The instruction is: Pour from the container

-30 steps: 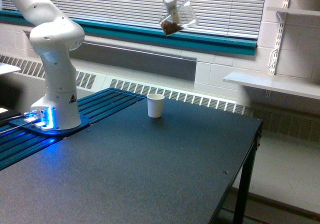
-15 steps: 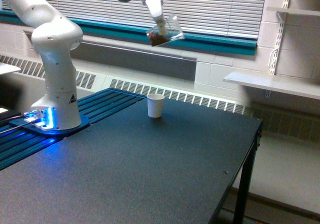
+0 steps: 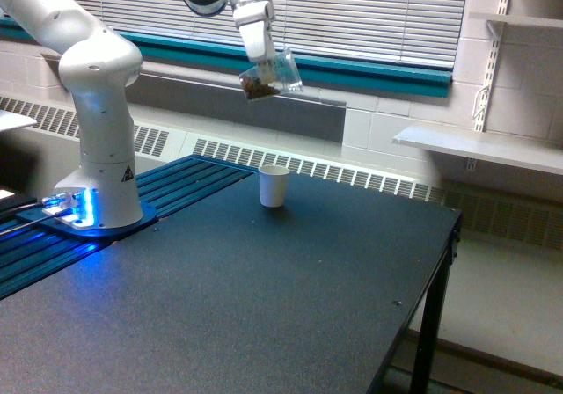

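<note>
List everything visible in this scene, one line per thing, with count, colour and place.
clear plastic cup: one, transparent with brown pieces inside, tilted, held in the air above the table
white paper cup: one, white, upright on the table near its far edge
table: one, dark, filling the foreground
window blinds: one set, pale, along the back wall above a teal sill
wall shelves: two, white, at the exterior view's right
robot arm: one, white, base on the table at the exterior view's left, blue light at its foot
gripper: one, white, shut on the clear plastic cup
</note>
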`<control>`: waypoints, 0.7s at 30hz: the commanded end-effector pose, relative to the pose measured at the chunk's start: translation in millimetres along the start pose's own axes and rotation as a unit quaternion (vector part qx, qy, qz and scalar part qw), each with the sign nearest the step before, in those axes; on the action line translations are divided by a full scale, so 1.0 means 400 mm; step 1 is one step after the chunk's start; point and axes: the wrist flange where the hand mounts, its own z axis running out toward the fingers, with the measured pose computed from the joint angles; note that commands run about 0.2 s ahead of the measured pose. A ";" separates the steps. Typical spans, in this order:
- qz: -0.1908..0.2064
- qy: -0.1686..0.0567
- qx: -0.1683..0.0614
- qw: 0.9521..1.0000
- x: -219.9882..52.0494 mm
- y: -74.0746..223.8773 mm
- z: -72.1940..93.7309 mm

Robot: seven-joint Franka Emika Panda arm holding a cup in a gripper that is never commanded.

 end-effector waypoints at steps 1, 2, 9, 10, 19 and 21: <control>0.005 -0.014 -0.002 1.000 -0.031 -0.003 0.029; 0.004 -0.017 -0.003 1.000 -0.035 -0.002 0.034; 0.001 -0.042 -0.007 0.999 -0.070 -0.005 0.074; 0.000 -0.045 -0.007 0.999 -0.076 -0.006 0.080; 0.000 -0.066 -0.010 0.998 -0.112 -0.020 0.124; 0.001 -0.071 -0.009 0.997 -0.120 -0.022 0.132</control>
